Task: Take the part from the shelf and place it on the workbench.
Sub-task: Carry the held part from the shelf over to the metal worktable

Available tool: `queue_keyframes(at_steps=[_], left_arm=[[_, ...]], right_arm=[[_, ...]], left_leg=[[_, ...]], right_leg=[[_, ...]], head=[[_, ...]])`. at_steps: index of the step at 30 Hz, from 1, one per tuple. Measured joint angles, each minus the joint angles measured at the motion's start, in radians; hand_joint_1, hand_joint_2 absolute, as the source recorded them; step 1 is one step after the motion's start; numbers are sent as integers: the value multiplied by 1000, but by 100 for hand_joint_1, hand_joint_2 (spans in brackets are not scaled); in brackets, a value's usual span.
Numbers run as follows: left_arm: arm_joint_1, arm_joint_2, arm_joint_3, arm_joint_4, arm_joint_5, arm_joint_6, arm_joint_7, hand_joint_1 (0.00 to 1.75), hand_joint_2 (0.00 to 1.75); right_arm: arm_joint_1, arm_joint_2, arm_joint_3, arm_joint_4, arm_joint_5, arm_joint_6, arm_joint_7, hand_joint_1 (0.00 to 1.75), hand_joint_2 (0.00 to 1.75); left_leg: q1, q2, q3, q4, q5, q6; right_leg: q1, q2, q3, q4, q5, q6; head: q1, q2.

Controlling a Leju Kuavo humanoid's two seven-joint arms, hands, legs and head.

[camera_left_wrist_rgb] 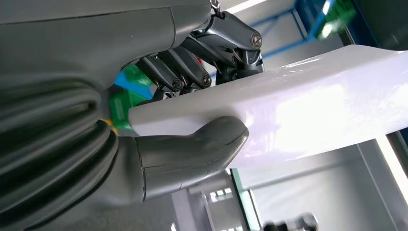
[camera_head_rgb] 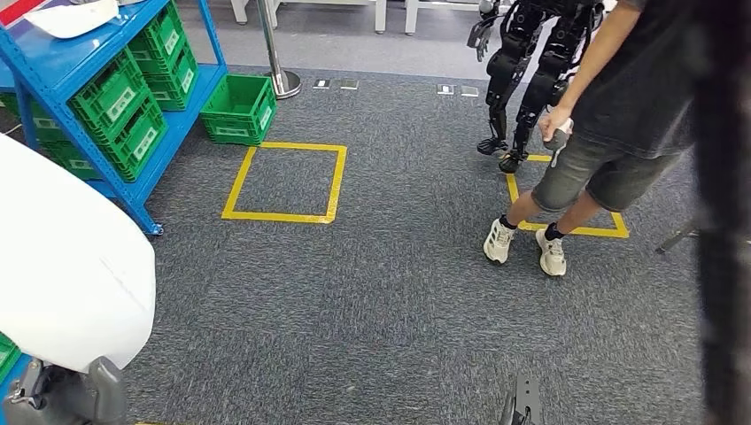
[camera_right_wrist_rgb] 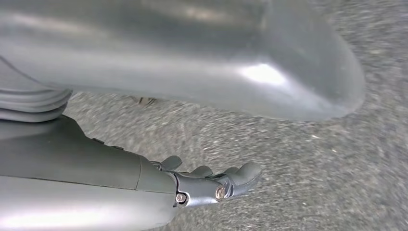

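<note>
A person (camera_head_rgb: 611,115) in shorts stands ahead on the grey carpet, beside a dark robot (camera_head_rgb: 531,71); a blue shelf (camera_head_rgb: 62,62) with green bins (camera_head_rgb: 133,106) sits left; the white part (camera_head_rgb: 62,266), long and tilted up, is clamped in the left hand (camera_left_wrist_rgb: 192,110), thumb under, fingers over; the right hand (camera_right_wrist_rgb: 211,183) hangs over the carpet, fingers loosely spread, holding nothing.

Shelf (camera_head_rgb: 53,62) stands left, crate (camera_head_rgb: 239,108) beside it, person (camera_head_rgb: 611,115) right.

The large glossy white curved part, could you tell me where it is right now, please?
The large glossy white curved part is in the left hand, at the head view's left edge beside the blue metal shelf.
</note>
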Motion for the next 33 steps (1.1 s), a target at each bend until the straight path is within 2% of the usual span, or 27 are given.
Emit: queue_keyframes(at_steps=[2,3,4,6,7,8,10,11,12,13,14,15,17,18,19,21,22,23,24,25,26,27,28,29,31,33], left_arm=[[-40,-2,-17,11,19,17,0,175,175],[-62,-3,-26,14,31,31,-1,175,175],[-83,-6,-35,18,45,43,0,175,175],[-127,-14,-49,29,72,53,0,175,175],[-147,-19,-53,35,83,53,0,175,175],[-165,-24,-55,41,90,53,0,175,175],[-184,-30,-54,50,96,51,0,175,175],[-186,-32,-53,53,96,51,0,175,175],[-186,-33,-52,55,98,53,0,175,175],[-186,-33,-51,56,100,55,0,175,175],[-187,-34,-51,57,102,56,0,175,175],[-188,-35,-50,57,104,57,0,175,175],[-192,-36,-49,57,109,57,0,175,175],[-194,-36,-49,57,113,59,0,175,175],[-196,-36,-47,57,117,64,0,175,175],[-201,-39,-43,64,128,83,0,175,175],[-205,-42,-42,70,135,95,0,175,175],[-208,-45,-41,76,143,106,1,175,175],[-209,-49,-41,82,150,115,1,175,175],[-207,-51,-40,87,155,122,2,175,175],[-202,-52,-40,91,157,127,2,175,175],[-198,-52,-40,96,159,129,2,175,175],[-194,-52,-40,100,159,132,2,175,175],[-192,-52,-40,103,158,133,2,175,175],[-186,-52,-40,107,151,136,2,175,175],[-174,-52,-40,108,136,138,2,175,175]], right_arm=[[-6,-4,-13,0,-18,17,-25,0,0],[-10,-7,-20,0,-27,23,-35,0,0],[-12,-9,-27,0,-35,30,-44,0,0],[-13,-13,-42,0,-49,44,-61,0,0],[-14,-14,-48,0,-52,47,-67,0,0],[-15,-15,-53,0,-53,46,-70,0,0],[-19,-15,-59,0,-54,32,-69,0,0],[-20,-16,-62,0,-54,24,-66,0,0],[-21,-16,-65,0,-55,16,-63,0,0],[-20,-17,-68,0,-55,10,-60,0,0],[-19,-17,-70,0,-55,6,-58,0,0],[-19,-17,-72,0,-55,4,-55,0,0],[-20,-17,-74,0,-56,-1,-52,0,0],[-22,-18,-75,0,-58,-6,-51,0,0],[-22,-18,-78,0,-61,-13,-49,0,0],[-22,-20,-88,0,-77,-32,-44,0,0],[-21,-20,-96,0,-89,-43,-41,0,0],[-20,-19,-106,0,-103,-54,-36,0,0],[-20,-18,-116,0,-116,-62,-32,0,0],[-20,-17,-125,0,-127,-67,-30,0,0],[-20,-16,-133,0,-134,-70,-28,0,0],[-20,-16,-139,0,-138,-70,-28,0,0],[-20,-15,-144,0,-141,-70,-28,0,0],[-19,-14,-148,0,-142,-68,-28,0,0],[-18,-13,-154,0,-141,-58,-29,0,0],[-21,-11,-155,0,-138,-42,-31,0,0]], left_leg=[[-4,19,0,4,-3,-5],[-6,27,1,6,-5,-9],[-7,34,2,5,-5,-15],[-6,45,4,2,-5,-26],[-5,32,1,9,-12,-32],[-4,10,-8,32,-29,-38],[1,-42,-52,136,-89,-49],[3,-53,-83,204,-119,-52],[4,-57,-107,255,-135,-54],[4,-58,-117,275,-131,-55],[5,-60,-109,256,-108,-54],[7,-67,-83,198,-71,-52],[9,-103,-20,61,-14,-46],[9,-120,-2,18,-2,-42],[8,-130,4,0,-2,-38],[5,-118,5,-5,2,-26],[5,-106,6,-8,7,-19],[5,-95,7,-11,11,-12],[6,-82,5,-14,15,-6],[5,-69,3,-15,16,-2],[4,-56,0,-14,16,-1],[3,-42,-3,-13,16,0],[2,-28,-5,-11,16,0],[2,-15,-7,-9,16,-1],[3,10,-8,-4,12,-5],[-2,30,-9,2,5,-15]], right_leg=[[8,-44,72,-125,38,-12],[13,-59,90,-161,48,-18],[16,-64,90,-170,50,-24],[15,-45,87,-177,59,-33],[11,-37,88,-181,64,-39],[7,-27,88,-186,69,-45],[4,-5,87,-190,76,-53],[4,9,84,-189,78,-55],[4,23,82,-189,79,-55],[3,37,80,-189,81,-53],[3,52,80,-188,82,-51],[3,66,80,-187,84,-49],[2,91,77,-185,87,-42],[2,102,73,-184,90,-36],[1,112,68,-184,93,-29],[-3,130,60,-187,101,-14],[-4,123,55,-183,100,-10],[-3,103,45,-163,88,-7],[-1,76,25,-123,63,-4],[1,45,-4,-62,28,-3],[3,28,-38,10,-7,0],[3,21,-65,72,-32,2],[3,18,-78,104,-41,3],[2,15,-70,98,-31,3],[2,-9,3,-21,21,3],[5,-47,70,-136,55,-6]], head=[[-1,0],[-1,0],[-2,0],[-2,0],[-3,0],[-4,0],[-6,0],[-7,0],[-7,0],[-7,0],[-7,0],[-7,0],[-7,0],[-6,0],[-6,0],[-6,0],[-6,0],[-4,0],[-2,0],[0,0],[2,0],[2,0],[2,0],[2,0],[2,0],[1,0]])
